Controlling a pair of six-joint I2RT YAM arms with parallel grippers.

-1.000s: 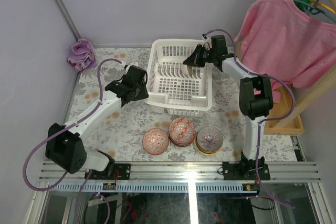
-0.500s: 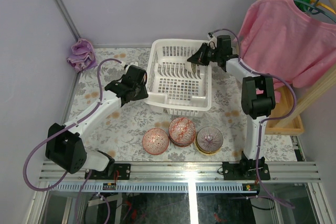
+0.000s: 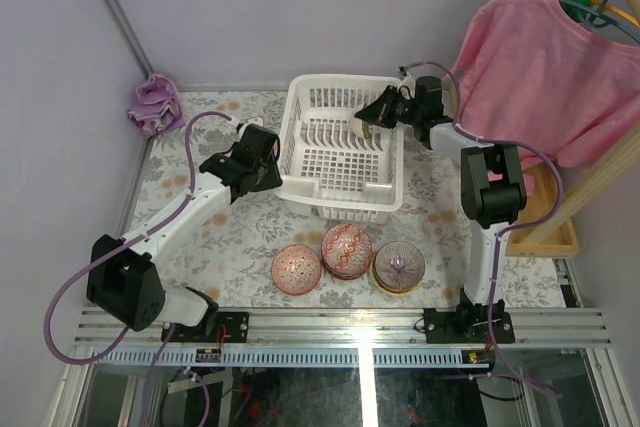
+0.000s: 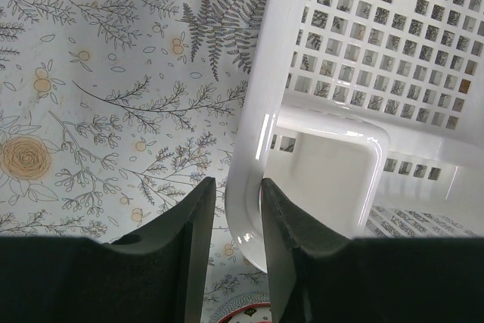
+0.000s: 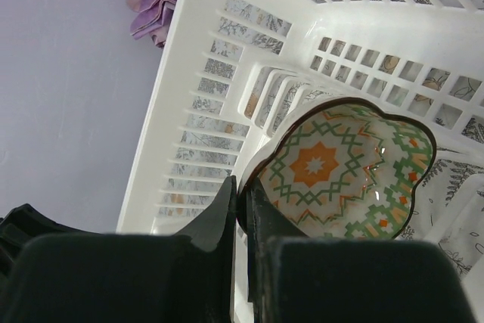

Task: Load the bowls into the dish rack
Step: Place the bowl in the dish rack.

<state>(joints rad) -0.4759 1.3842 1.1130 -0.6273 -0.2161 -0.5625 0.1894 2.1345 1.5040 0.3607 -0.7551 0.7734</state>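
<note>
Since no bowl can be seen seated among the tines of the rack (image 3: 335, 97), the task is judged to be at an early stage. One bowl is in hand and none is yet loaded, as far as the pictures show.

That patterned bowl (image 5: 344, 172), white inside with green and orange lines and a dark rim, is pinched by its rim in the right gripper (image 5: 243, 194). The two fingers are closed narrowly on the edge. The bowl is held tilted on its side over the far right part of the rack, inside the walls. Whether it already touches the tines or the floor cannot be told.

The left gripper (image 4: 237, 187) is set narrowly about the rim of the rack's left wall, at the near left corner, with one finger outside and one inside. By this the rack is judged to be steadied.

On the table (image 3: 230, 237), near the arm bases and just in front of the rack, three lots wait to be loaded. A pink bowl (image 3: 296, 269) lies on the left. A red patterned bowl (image 3: 347, 250) in the middle seems to be stacked on another. A yellow-rimmed bowl (image 3: 399, 266) with a clear-looking inside lies on the right, also seemingly stacked. Each touches or sits just beside its neighbour. Nothing is seen inside them.
</note>
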